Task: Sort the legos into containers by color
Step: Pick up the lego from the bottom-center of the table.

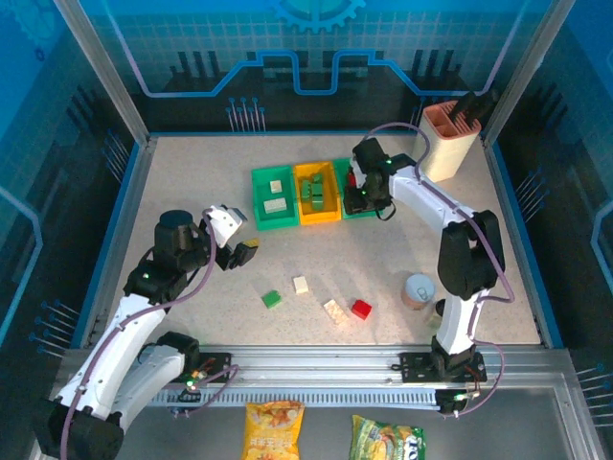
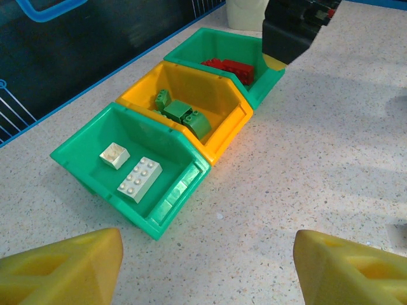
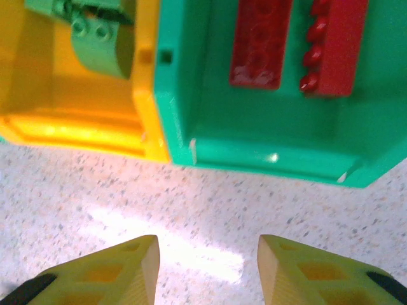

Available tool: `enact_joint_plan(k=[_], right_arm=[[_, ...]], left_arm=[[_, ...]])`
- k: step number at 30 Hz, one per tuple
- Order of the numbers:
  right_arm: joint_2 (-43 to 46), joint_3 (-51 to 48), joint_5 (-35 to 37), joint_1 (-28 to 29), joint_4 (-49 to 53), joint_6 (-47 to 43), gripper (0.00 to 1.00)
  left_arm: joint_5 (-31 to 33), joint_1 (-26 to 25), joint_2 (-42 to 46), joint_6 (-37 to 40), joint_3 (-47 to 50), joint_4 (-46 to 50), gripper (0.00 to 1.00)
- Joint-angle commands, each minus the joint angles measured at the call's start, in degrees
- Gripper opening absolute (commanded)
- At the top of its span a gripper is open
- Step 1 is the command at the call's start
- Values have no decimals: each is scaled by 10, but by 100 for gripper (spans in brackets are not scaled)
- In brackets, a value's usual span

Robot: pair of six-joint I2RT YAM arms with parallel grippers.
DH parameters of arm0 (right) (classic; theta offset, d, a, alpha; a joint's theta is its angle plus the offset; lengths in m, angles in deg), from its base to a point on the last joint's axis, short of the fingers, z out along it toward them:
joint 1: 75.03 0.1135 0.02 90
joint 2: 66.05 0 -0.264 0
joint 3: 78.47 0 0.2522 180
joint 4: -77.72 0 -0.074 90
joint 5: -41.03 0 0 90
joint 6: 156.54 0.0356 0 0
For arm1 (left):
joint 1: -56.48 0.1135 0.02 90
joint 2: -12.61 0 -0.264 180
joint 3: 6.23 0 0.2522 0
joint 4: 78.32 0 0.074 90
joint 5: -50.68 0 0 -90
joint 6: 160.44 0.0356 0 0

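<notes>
While four legos are still unsorted, take the scene from the counter (image 1: 498, 249) down. The three containers (image 1: 273, 223) stand in a row at upper centre of the top view: cream pieces in the left green bin (image 2: 76, 152), green in the yellow-orange bin (image 1: 316, 218), red in the right green bin (image 3: 254, 140). Your right hand (image 3: 208, 260) hangs just in front of the red pieces' bin, fingers apart, nothing between them. Your left hand (image 2: 206, 267), at centre left, is spread and empty too. At lower centre lie a green brick (image 1: 272, 299), a cream brick (image 1: 301, 284), a second cream brick (image 1: 334, 310) and a red brick (image 1: 361, 308). They look light, rigid and slick, so pinch each across its flat sides, low, not on the studs.
</notes>
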Motion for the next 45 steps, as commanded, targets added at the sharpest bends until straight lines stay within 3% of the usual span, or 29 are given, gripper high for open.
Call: enact_joint_plan(k=[1, 12, 26, 35, 45], right_arm=[[28, -27, -20, 28, 3, -10, 45], [45, -72, -1, 129, 48, 15, 46], [27, -129, 28, 262, 95, 111, 49], [-6, -141, 25, 320, 111, 146, 53], [-28, -170, 12, 347, 102, 165, 52]], left_arm=[[0, -4, 6, 1, -14, 11, 73], [-3, -4, 7, 1, -15, 14, 73], [-11, -4, 19, 1, -14, 9, 72], [-6, -4, 20, 4, -14, 11, 72], [-9, -4, 20, 2, -13, 9, 72]])
